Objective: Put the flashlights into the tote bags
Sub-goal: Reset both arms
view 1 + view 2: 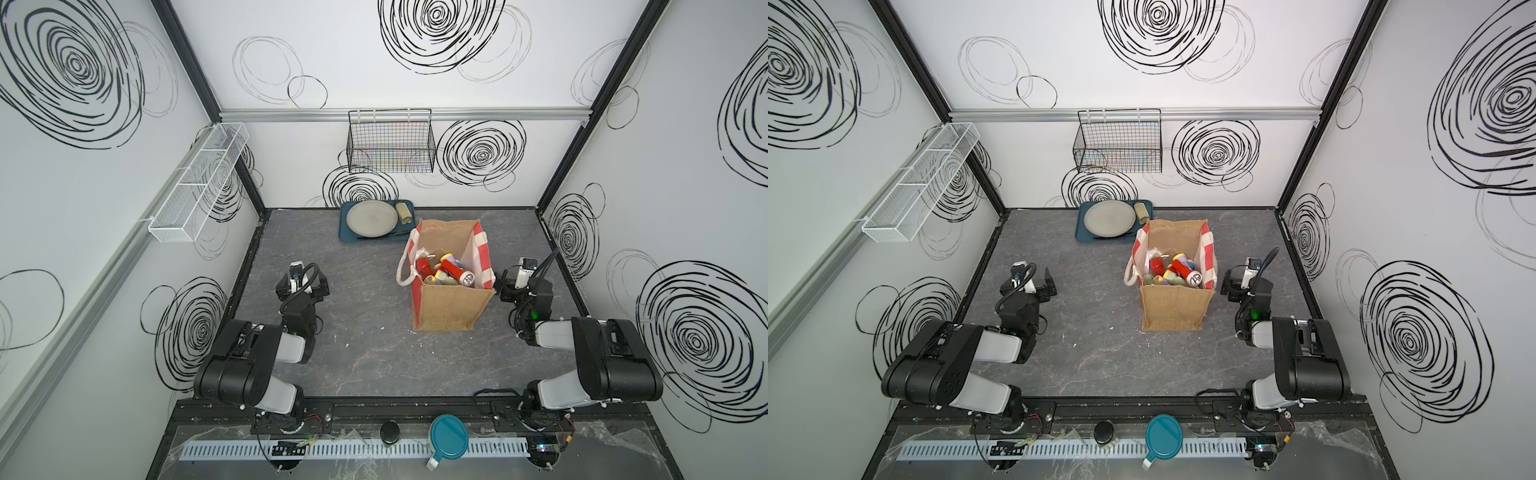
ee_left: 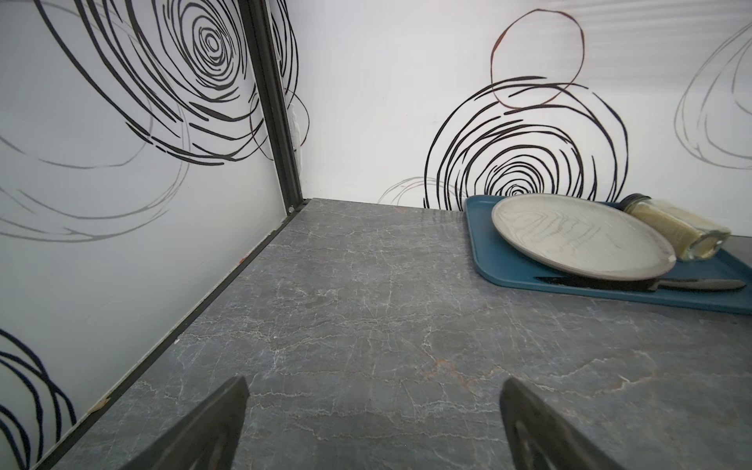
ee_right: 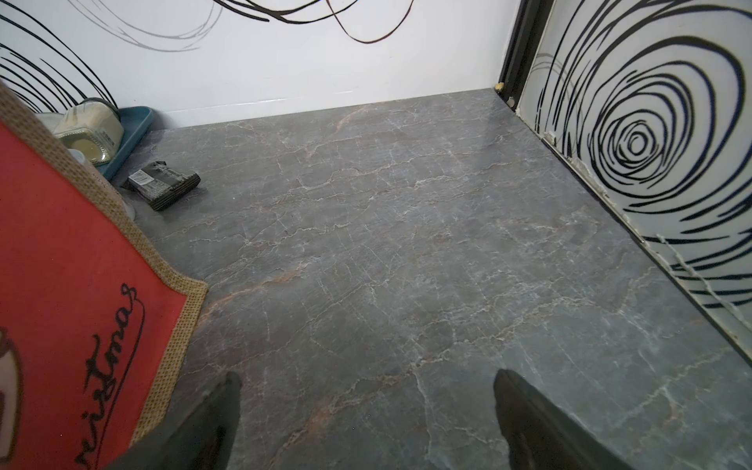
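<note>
The tote bag stands open and upright on the grey table, right of centre. Several flashlights lie piled inside it: red, lilac with yellow heads, pale green. My left gripper hovers low over bare table well left of the bag, open and empty. My right gripper sits just right of the bag, open and empty. The bag's red side panel is beside one of its fingers.
A blue tray at the back holds a grey plate, a knife and a lying glass jar. A small black packet lies behind the bag. A black wire basket and a white mesh basket hang on the walls.
</note>
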